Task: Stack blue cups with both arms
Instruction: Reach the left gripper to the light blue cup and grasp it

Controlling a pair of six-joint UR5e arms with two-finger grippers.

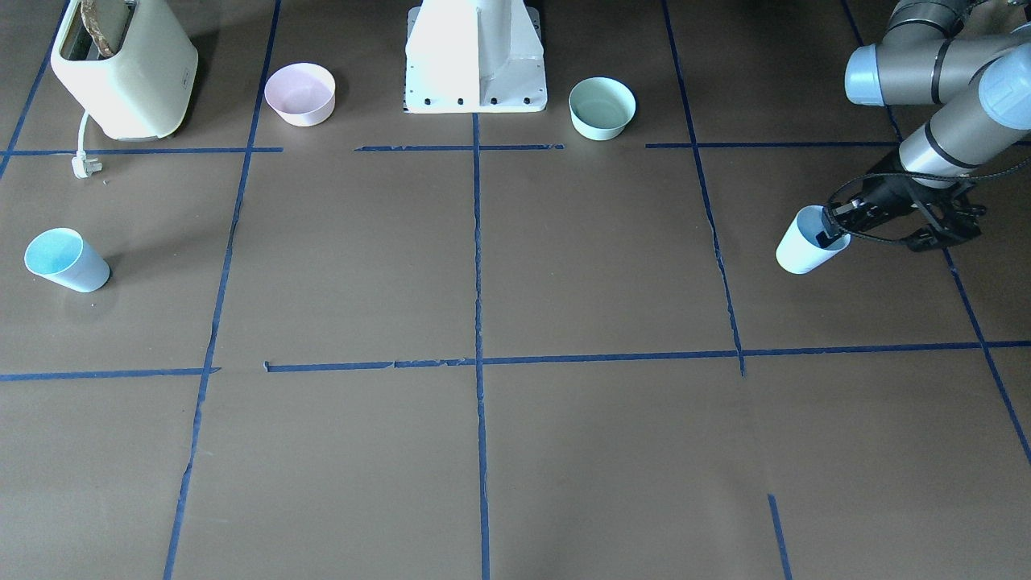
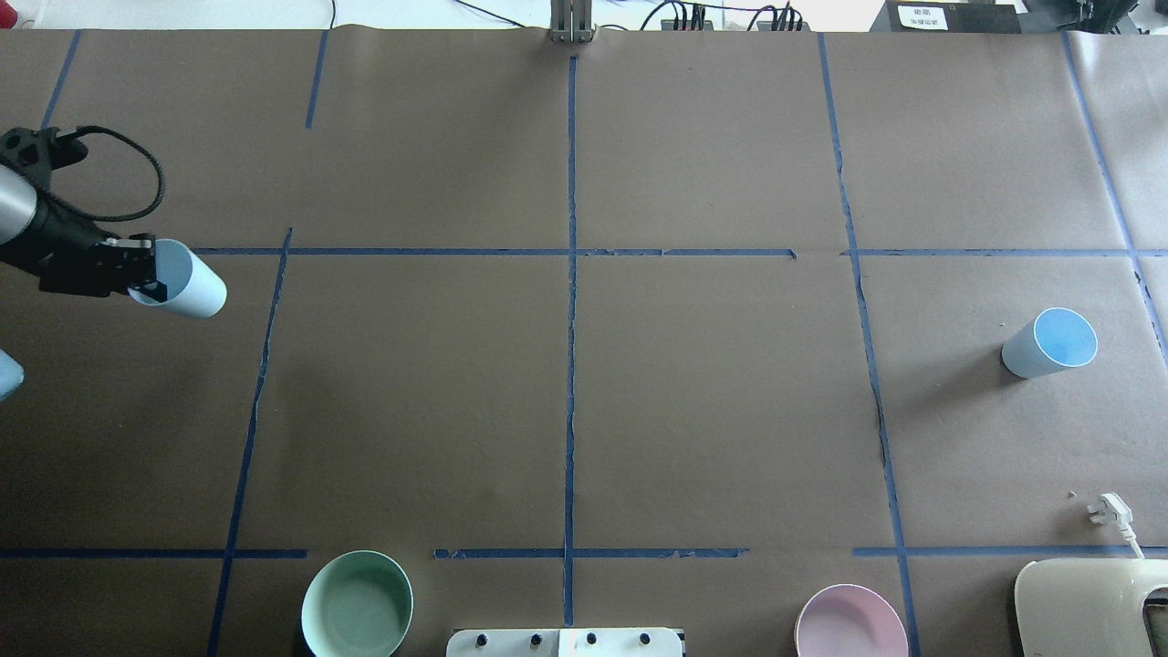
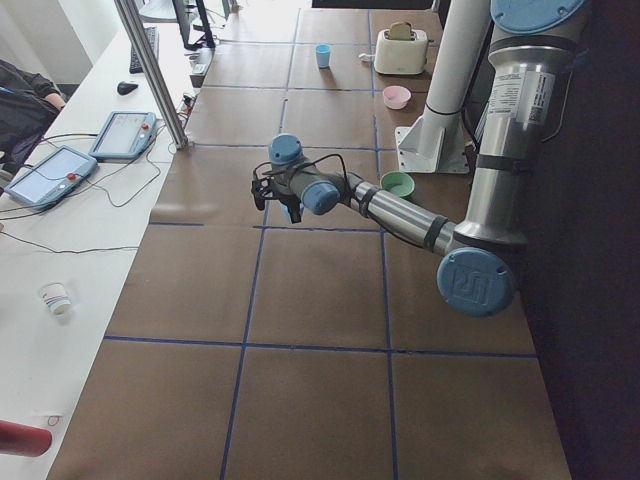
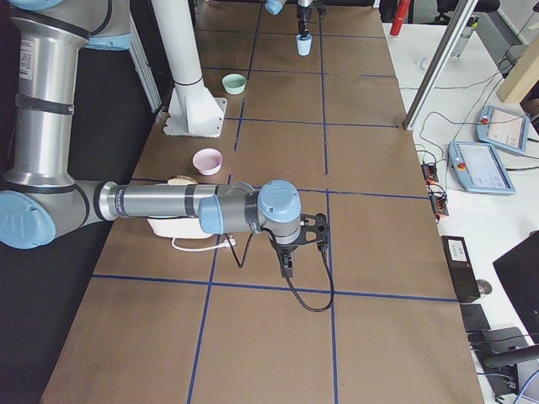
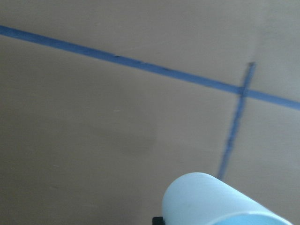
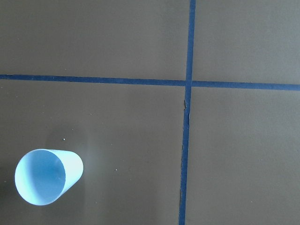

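The first blue cup, small, light-blue, tapered and plastic, is gripped at its rim by the black two-finger left gripper. One finger is inside and one outside, at the left end of the brown paper-covered table. The second blue cup stands upright well apart, toward the right end, near a cream toaster. The right gripper hangs above the table; its finger spacing cannot be told.

Cropped and blurred
The blue cup is running off the smeared left wrist view's bottom edge.
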